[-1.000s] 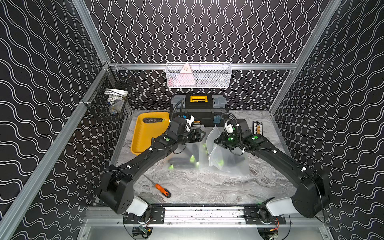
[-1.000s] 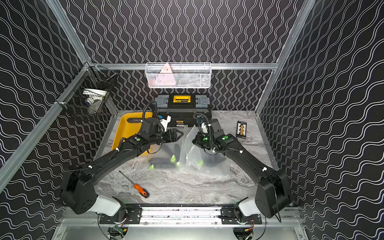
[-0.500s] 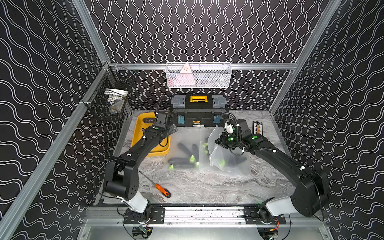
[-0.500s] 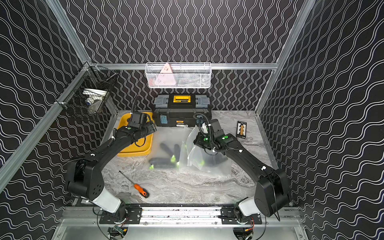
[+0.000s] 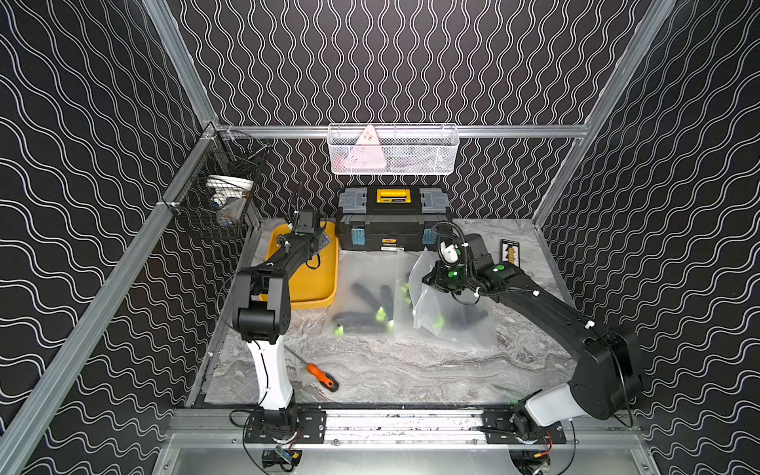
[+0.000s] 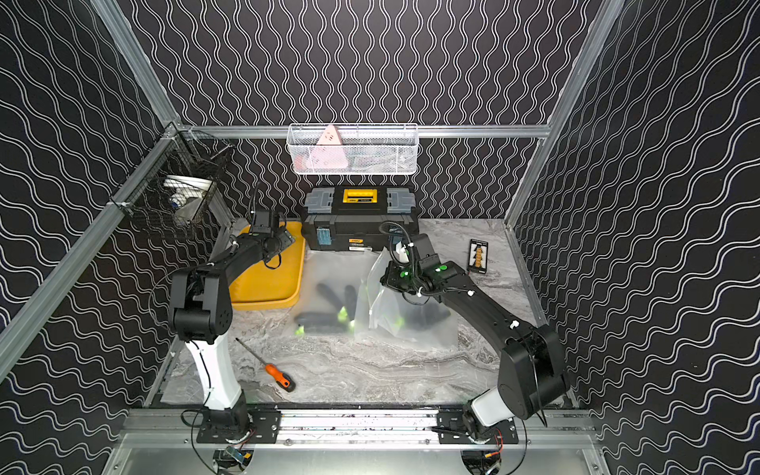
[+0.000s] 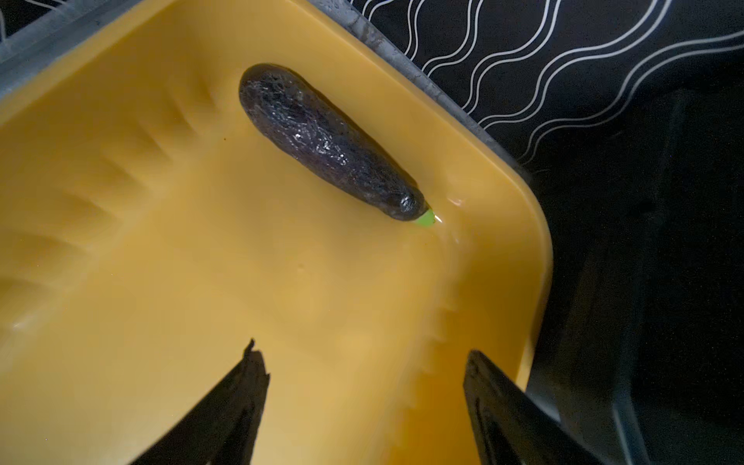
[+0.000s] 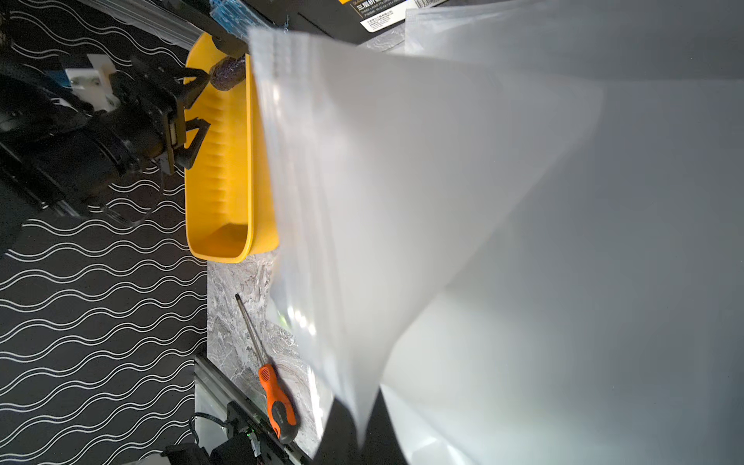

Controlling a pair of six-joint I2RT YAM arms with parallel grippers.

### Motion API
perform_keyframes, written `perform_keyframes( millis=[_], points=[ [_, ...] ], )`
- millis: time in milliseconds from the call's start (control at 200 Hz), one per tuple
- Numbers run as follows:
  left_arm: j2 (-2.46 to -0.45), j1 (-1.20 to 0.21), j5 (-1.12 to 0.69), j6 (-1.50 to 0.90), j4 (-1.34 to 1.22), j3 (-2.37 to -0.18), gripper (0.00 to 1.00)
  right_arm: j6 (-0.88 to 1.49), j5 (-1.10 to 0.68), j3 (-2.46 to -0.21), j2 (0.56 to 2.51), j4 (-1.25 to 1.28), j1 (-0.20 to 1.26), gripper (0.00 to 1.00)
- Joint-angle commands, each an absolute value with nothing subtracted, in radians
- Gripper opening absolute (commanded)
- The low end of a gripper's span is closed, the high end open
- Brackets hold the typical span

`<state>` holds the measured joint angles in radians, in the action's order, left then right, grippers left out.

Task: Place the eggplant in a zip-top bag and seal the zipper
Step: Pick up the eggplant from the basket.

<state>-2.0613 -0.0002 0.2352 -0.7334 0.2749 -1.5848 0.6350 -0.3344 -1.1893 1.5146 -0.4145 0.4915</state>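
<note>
Eggplant pick-up, approach phase. Left gripper hangs wide open and empty over the yellow tray. The eggplant lies ahead of its fingertips near a tray corner, not yet between them. Right gripper, closed, pinches one lip of the zip-top bag and holds the mouth raised off the table. Judged next move: advance and lower the left jaws across the eggplant's middle, close, then carry it to the held mouth. Toolbox bears a yellow badge and a white label with Chinese characters, too small to read.
</note>
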Motion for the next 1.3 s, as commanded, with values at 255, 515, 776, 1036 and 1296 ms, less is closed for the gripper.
perform_keyframes(
  millis=[255,515,776,1036,1296],
  points=[
    [-2.237,0.048,0.215,-0.729,0.195,-1.723,0.83,0.587,-0.349,-1.178,1.547,-0.394,0.471,0.06],
    [-2.29,0.082,0.177,-0.762,0.15,-1.759,0.83,0.591,-0.384,-1.156,1.577,-0.355,0.446,0.06],
    [-2.349,0.1,0.158,-0.776,0.159,-1.831,0.82,0.591,-0.409,-1.14,1.596,-0.338,0.419,0.07],
    [-2.392,0.101,0.138,-0.784,0.16,-1.873,0.79,0.595,-0.428,-1.139,1.611,-0.323,0.408,0.07],
    [-2.43,0.106,0.121,-0.787,0.184,-1.904,0.69,0.599,-0.436,-1.103,1.608,-0.313,0.399,0.07]
  ],
)
